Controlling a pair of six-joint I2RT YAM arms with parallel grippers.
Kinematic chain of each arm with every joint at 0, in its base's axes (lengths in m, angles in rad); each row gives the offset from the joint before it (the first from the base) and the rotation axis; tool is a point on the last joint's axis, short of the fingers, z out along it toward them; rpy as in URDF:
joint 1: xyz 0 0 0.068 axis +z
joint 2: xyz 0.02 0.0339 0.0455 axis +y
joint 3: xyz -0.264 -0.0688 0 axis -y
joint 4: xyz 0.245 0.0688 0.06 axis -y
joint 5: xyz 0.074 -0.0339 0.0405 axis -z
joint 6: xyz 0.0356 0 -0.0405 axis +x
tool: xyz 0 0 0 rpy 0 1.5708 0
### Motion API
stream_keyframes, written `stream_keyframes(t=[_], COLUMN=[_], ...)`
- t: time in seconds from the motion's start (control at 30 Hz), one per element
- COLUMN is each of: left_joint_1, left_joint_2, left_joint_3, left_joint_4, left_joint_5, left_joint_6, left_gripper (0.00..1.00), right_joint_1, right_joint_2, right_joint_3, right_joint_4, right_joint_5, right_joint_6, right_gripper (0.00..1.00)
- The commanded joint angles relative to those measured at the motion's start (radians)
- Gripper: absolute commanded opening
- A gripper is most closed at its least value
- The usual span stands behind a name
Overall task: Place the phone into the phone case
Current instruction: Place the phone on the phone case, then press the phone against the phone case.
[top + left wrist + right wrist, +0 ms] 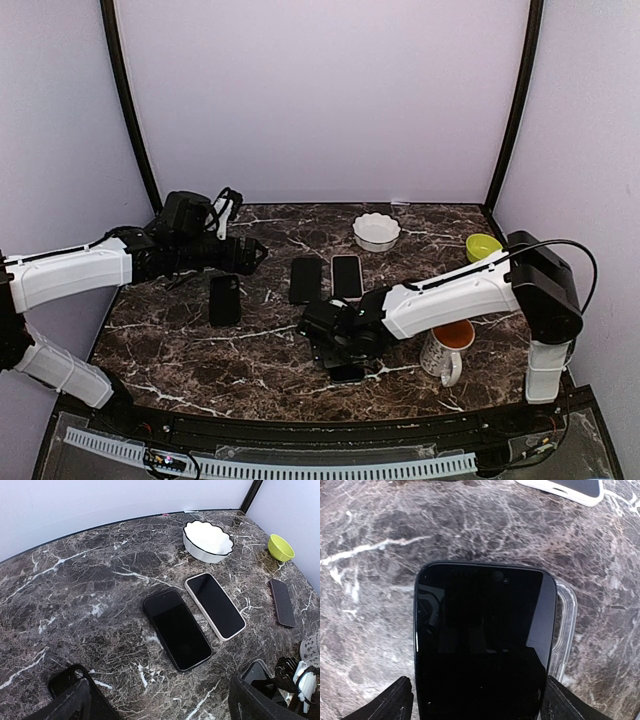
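A black phone (485, 635) lies screen up between my right gripper's (480, 707) fingers, which press on both its long edges. It sits over a clear phone case (563, 625) whose rim shows along its right side. In the top view my right gripper (335, 335) is low over the table's front middle. My left gripper (160, 711) is open and empty, hovering at the table's left (245, 255). Its fingers (70, 705) are spread wide above an empty black case (66, 679), which also shows in the top view (224, 298).
A black phone (177, 627) and a white-cased phone (215, 605) lie side by side mid-table. A white bowl (377, 231) and a green bowl (483, 246) stand at the back right. A mug (448, 350) stands at the front right. Another dark phone (282, 602) lies near the green bowl.
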Motion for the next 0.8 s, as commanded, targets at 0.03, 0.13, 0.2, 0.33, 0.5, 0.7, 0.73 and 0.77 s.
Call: stream_keyframes(t=[0.03,0.13,0.2,0.33,0.5,0.7,0.73,0.77], left_joint_1=[-0.004,-0.02,-0.055,-0.121,-0.13,-0.185,-0.202,-0.208], left_joint_2=[0.004,0.02,0.036,0.07,0.168,0.33,0.35,0.359], left_joint_3=[0.012,0.002,0.007,0.016,0.026,0.12,0.134,0.14], left_joint_4=[0.007,0.034,0.022,-0.007,-0.07,-0.209,-0.218,-0.221], left_joint_5=[0.079,0.151,0.163,0.222,0.245,0.203,0.193,0.189], left_joint_6=[0.007,0.014,0.034,0.032,0.007,0.032,0.036,0.038], left_gripper=[0.94,0.88,0.86,0.8,0.54,0.39,0.39,0.39], right_joint_1=[0.005,0.004,0.004,-0.014,-0.093,-0.157,-0.162,-0.165], right_joint_2=[-0.063,-0.099,-0.138,-0.23,-0.279,-0.212,-0.197,-0.182], right_joint_3=[0.039,0.053,0.037,-0.032,-0.152,-0.133,-0.122,-0.111], right_joint_4=[-0.087,-0.079,-0.05,-0.012,0.083,0.047,0.038,0.026], right_joint_5=[0.047,0.052,0.041,0.024,-0.044,0.022,0.028,0.04], right_joint_6=[-0.011,-0.041,-0.064,-0.068,-0.028,-0.033,-0.041,-0.046], right_gripper=[0.86,0.86,0.89,0.92,0.74,0.34,0.32,0.29])
